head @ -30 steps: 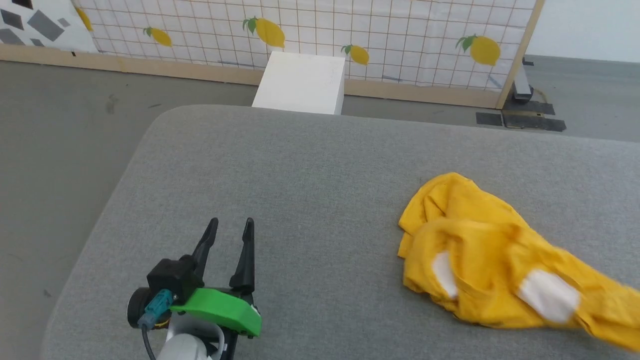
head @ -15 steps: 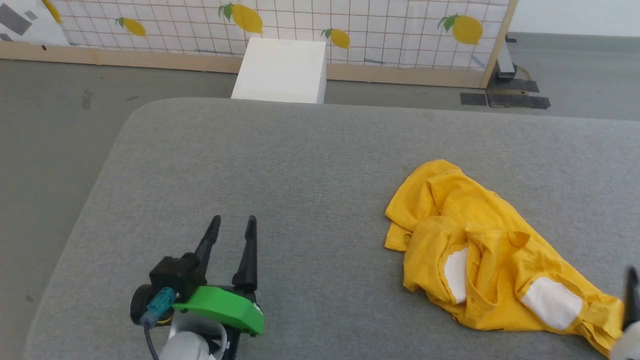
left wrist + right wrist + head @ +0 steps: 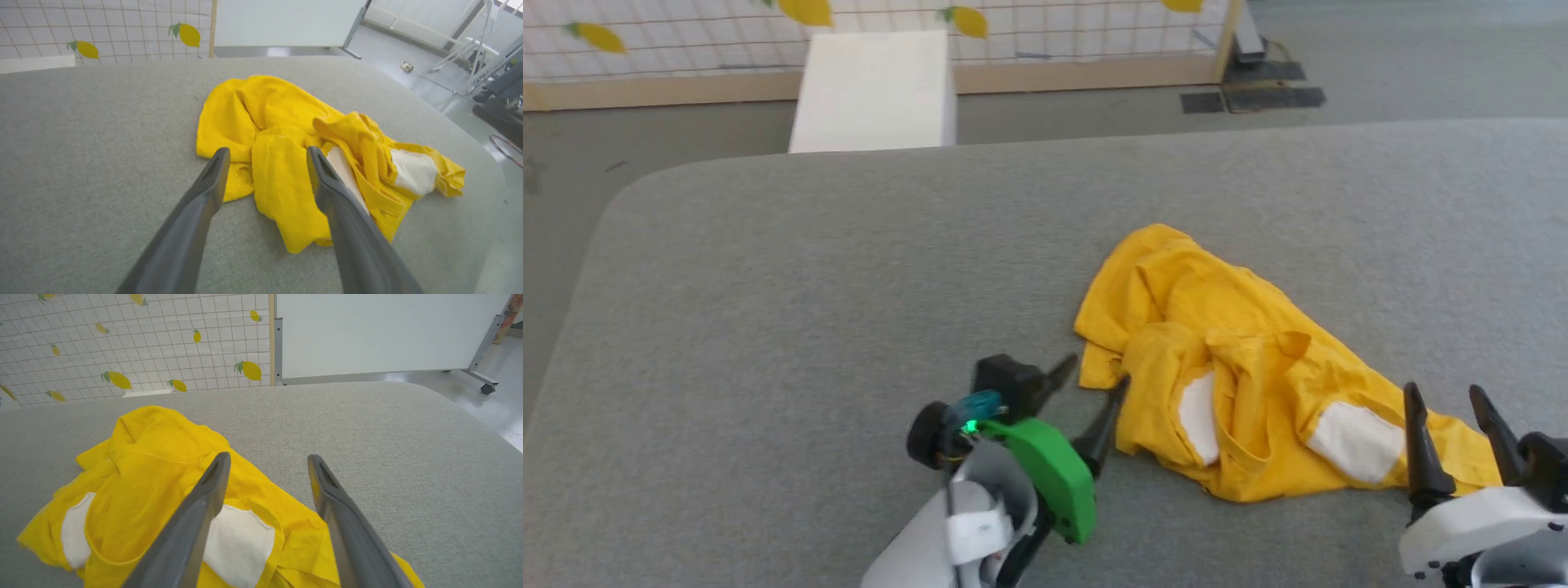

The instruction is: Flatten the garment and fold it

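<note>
The garment [image 3: 1176, 302] is a bright yellow T-shirt with white patches, lying crumpled on the grey padded table [image 3: 809, 269], right of centre. My left gripper [image 3: 1097, 371] is open at the garment's near left edge, its fingers tilted to the right. In the left wrist view the left gripper [image 3: 267, 150] straddles a yellow fold of the garment [image 3: 261, 114] without pinching it. My right gripper [image 3: 1441, 389] stands open at the garment's lower right end. In the right wrist view the right gripper [image 3: 269, 456] hovers over the garment [image 3: 155, 457] and holds nothing.
A white box [image 3: 874, 90] stands on the floor behind the table's far edge. Behind it is a lemon-print grid screen [image 3: 686, 33]. The table's rounded left corner [image 3: 621, 204] drops to grey floor. A white board on wheels [image 3: 388, 330] stands to the right.
The head camera has swung right and down. The garment, earlier blurred and stretched to the lower right, now lies still. My left gripper has moved to its left edge; the right gripper has come into view, open.
</note>
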